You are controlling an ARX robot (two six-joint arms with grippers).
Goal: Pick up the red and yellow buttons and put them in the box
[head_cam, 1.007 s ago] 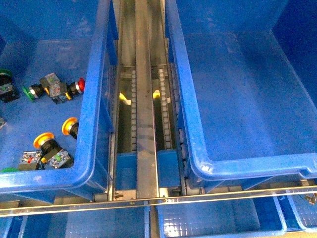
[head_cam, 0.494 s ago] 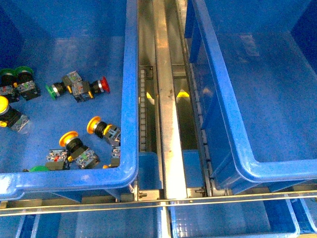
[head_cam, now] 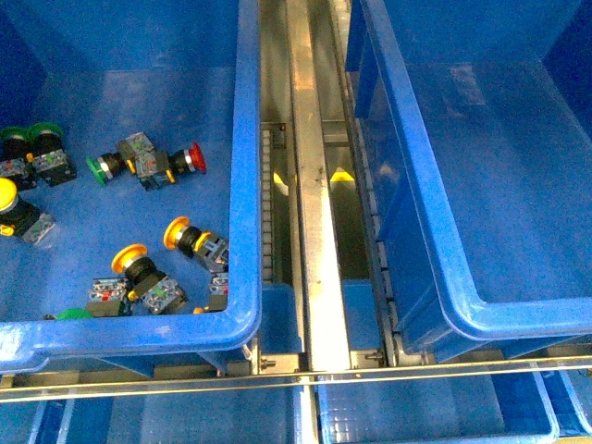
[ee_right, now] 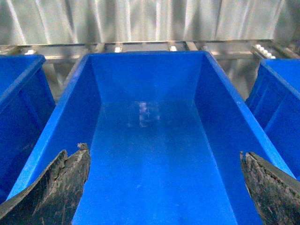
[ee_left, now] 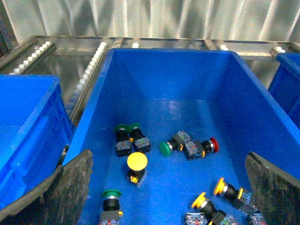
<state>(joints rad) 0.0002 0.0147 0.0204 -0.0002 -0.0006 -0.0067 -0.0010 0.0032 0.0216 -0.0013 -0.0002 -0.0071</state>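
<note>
A red button (head_cam: 192,157) (ee_left: 213,145) lies on the floor of the left blue crate (head_cam: 242,185). Yellow buttons (head_cam: 178,231) (head_cam: 129,257) (head_cam: 7,192) lie near it; the left wrist view shows them as a yellow cap (ee_left: 137,161) and two orange caps (ee_left: 219,186) (ee_left: 198,200). My left gripper (ee_left: 168,159) hangs open above this crate, holding nothing. The box (head_cam: 416,203) on the right is bare inside. My right gripper (ee_right: 164,152) is open above the box (ee_right: 145,54). Neither gripper shows in the front view.
Green-capped switches (head_cam: 95,166) (head_cam: 42,134) (ee_left: 165,148) (ee_left: 111,193) lie among the buttons. A metal roller rail (head_cam: 310,213) runs between the two crates. Shallow blue trays (head_cam: 425,412) sit below the front bar. More blue crates (ee_left: 23,122) (ee_right: 276,93) stand at the sides.
The front view has swung left since two seconds ago, so more of the left crate and its buttons shows. Almost nothing moved in the last half second.
</note>
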